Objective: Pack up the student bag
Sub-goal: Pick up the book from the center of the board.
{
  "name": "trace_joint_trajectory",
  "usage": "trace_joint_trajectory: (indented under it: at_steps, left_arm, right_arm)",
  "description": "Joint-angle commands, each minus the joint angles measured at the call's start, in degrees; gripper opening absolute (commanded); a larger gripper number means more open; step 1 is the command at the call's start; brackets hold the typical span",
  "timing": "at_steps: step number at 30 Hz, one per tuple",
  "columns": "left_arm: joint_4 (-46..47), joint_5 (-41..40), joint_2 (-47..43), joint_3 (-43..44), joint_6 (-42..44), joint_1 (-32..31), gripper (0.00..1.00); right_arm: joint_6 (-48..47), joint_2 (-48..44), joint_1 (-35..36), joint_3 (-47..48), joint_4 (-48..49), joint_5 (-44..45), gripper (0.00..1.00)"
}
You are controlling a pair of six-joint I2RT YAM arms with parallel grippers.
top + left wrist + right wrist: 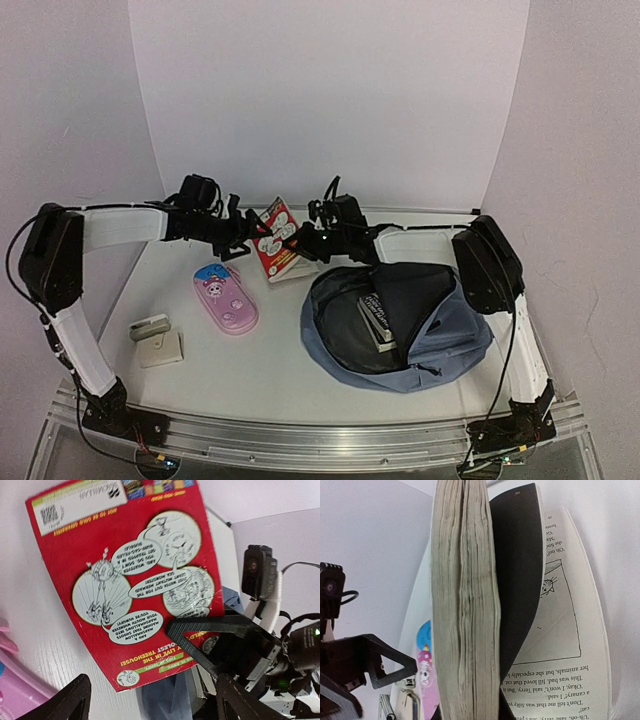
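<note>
The slate-blue student bag [440,335] lies open at the right with a dark book [375,320] inside. A red comic-cover book [277,240] is held tilted at the back centre, and its back cover fills the left wrist view [125,580]. My right gripper [312,238] is shut on this book. One of its fingers [215,637] lies across the red cover, and the page block [465,620] stands edge-on between the jaws, with one page splayed out. My left gripper [243,240] is open and empty just left of the book, its fingertips [75,700] spread wide.
A pink cartoon pencil case [226,298] lies left of the bag and also shows in the right wrist view [426,680]. Two small white items [157,340] sit at the front left. White walls enclose the back and sides.
</note>
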Motion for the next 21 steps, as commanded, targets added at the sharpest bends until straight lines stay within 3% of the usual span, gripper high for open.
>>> trace_joint_trajectory:
  at_steps: [1, 10, 21]
  left_arm:
    - [-5.06, -4.89, -13.53, -2.60, 5.04, 0.85, 0.92]
    - [-14.80, 5.83, -27.67, -0.55, 10.30, 1.72, 1.00]
    - [-12.89, 21.29, -28.60, 2.57, 9.23, 1.72, 1.00]
  right_arm:
    - [-5.09, -12.75, 0.10, -0.28, 7.71, -3.92, 0.00]
    - [-9.61, -27.79, 0.10, -11.59, 7.59, -14.95, 0.00]
    - [-12.86, -43.34, 0.11, -25.13, 4.03, -25.19, 0.00]
